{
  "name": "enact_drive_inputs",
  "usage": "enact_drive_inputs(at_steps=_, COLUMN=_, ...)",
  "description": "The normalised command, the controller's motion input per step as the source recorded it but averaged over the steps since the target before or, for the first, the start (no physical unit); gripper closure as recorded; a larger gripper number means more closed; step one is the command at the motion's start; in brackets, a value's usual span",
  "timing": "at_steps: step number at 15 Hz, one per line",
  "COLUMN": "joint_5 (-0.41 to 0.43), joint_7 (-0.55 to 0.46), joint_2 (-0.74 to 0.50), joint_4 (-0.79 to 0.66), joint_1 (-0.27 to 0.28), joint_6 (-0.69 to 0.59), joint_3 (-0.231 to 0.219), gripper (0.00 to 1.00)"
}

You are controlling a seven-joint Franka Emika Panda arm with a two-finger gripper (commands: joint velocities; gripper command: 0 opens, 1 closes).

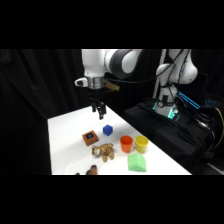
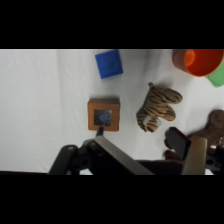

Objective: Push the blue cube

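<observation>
Side view: gripper [image 1: 100, 113] hangs above table [image 1: 65, 140], fingers spread, nothing between them. Blue cube [image 1: 107, 130] sits flat below, w/ brown block [image 1: 90, 137] beside it. Wrist view: cube [image 2: 109, 63] slightly rotated, no long axis; toy tiger [image 2: 157, 106] near.

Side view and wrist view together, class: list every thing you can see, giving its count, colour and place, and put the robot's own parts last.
blue cube: one, blue, mid-table, below the gripper.
brown block: one, brown with blue-marked top, left of the cube in the side view.
toy tiger: one, striped tan, beside the block.
orange cup: one, orange, right of the tiger.
yellow cup: one, yellow, beside the orange cup.
green object: one, green, near the front edge.
table: one, white.
gripper: one, black fingers on a white arm, above the table's far part.
</observation>
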Motion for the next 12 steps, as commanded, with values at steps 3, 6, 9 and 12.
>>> enact_drive_inputs(at_steps=3, joint_5=-0.028, joint_7=0.03, joint_2=-0.02, joint_4=-0.01, joint_1=-0.021, joint_6=-0.01, joint_3=0.017, gripper=0.0)
enact_drive_inputs(at_steps=6, joint_5=-0.024, joint_7=0.02, joint_2=-0.11, joint_4=-0.09, joint_1=-0.05, joint_6=0.02, joint_3=-0.01, gripper=0.0)
enact_drive_inputs(at_steps=9, joint_5=0.016, joint_7=-0.06, joint_2=-0.18, joint_4=-0.18, joint_1=-0.092, joint_6=0.07, joint_3=-0.035, gripper=0.0)
enact_drive_inputs(at_steps=12, joint_5=0.009, joint_7=-0.06, joint_2=-0.15, joint_4=-0.2, joint_1=-0.091, joint_6=0.12, joint_3=-0.049, gripper=0.05)
